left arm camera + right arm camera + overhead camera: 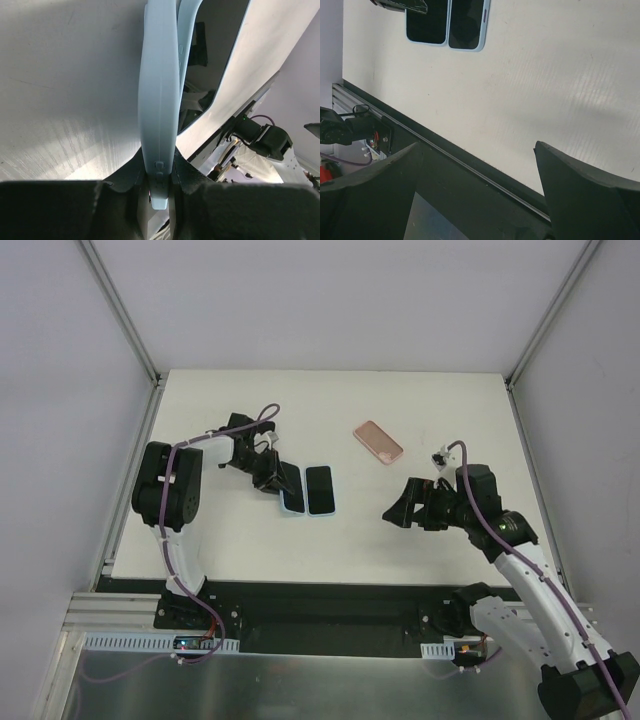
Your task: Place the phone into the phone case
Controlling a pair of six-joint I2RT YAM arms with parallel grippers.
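- The phone case (293, 498) is light blue with a dark middle. It is long with round corners.
- The phone (320, 490) has a shiny black screen and a thin light blue edge. A small slot sits in one long side edge.
- The phone lies flat near the middle of the table (450, 410). The phone case is on its left, right up against it.
- The left gripper (272, 475) has its fingers squeezed together on the far left edge of the phone case. From the left wrist camera, the blue edge (159, 100) runs straight out from between the fingers.
- I cannot tell if the phone case lies flat or is tipped up a bit.
- The right gripper (395, 510) has its fingers spread wide with nothing in them. It hangs over the near right part of the table, well apart from the phone.
- A flat pink thing (378, 442) lies farther back, to the right of the phone. I cannot tell if it is a phone or a case.
- The table is white and smooth. A black strip (330, 605) runs along its near edge.
- Plain pale walls (330, 300) stand around it, with thin metal posts in the far corners.
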